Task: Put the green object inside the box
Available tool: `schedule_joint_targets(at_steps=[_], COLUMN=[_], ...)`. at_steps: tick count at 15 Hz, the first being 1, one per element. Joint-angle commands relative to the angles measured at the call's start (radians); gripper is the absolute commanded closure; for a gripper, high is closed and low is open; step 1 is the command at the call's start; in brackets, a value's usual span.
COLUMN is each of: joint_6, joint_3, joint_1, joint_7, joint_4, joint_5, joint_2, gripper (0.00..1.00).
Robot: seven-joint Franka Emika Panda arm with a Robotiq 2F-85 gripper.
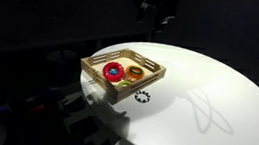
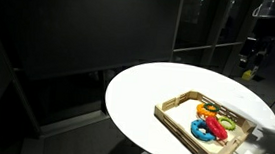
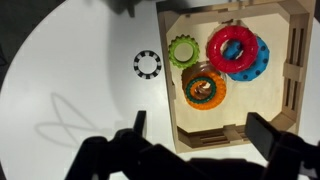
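Ok, wrist view, L to R: white table (image 3: 60,50) w/ a faint looping shadow (image 3: 65,115) on it. Next is a black-and-white toothed ring (image 3: 148,65), flat on the tabletop just outside the box's left wall, not touching it. The box (image 3: 167,95) is a light-wood tray w/ slatted sides and fills the right half of the view.

The green object (image 3: 184,50) lies flat inside the box, up against the left wall nr the upper corner. Just below and right of it is an orange ring (image 3: 204,88), v. close; can't tell if they touch. Further right is a red ring (image 3: 234,45) lying on a blue one, w/ blue showing at its lower right. The red one's edge stops just short of the green object.

The gripper (image 3: 200,122) shows as two dark fingers along the bottom edge, one over the table left of the box wall, the other over the box's right side. Jaws spread wide, nothing between them, clear of the rings.

In both exterior views the box (image 1: 96,78) (image 2: 179,123) sits on the round table and the gripper (image 1: 162,14) (image 2: 251,59) hangs well above it. Too dark there to read the jaws, but the rings can be told apart by colour.
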Motion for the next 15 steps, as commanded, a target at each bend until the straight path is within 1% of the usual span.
schedule_joint_targets(at_steps=[1,4,9,11,12,15], joint_6=[-0.112,-0.158,-0.202,-0.203,-0.170,-0.170], joint_3=[0.001,0.003,0.003,0.000,0.000,0.000], joint_1=[-0.010,-0.012,-0.011,-0.011,-0.007,-0.006], joint_7=[0.017,0.030,0.041,0.031,0.020,0.020], joint_4=[0.076,0.127,0.188,0.195,0.171,0.170], joint_5=[-0.050,-0.075,-0.083,-0.075,-0.064,-0.064], joint_2=[-0.029,-0.047,-0.067,-0.067,-0.064,-0.062], gripper=[0.00,0.00,0.00,0.00,0.00,0.00])
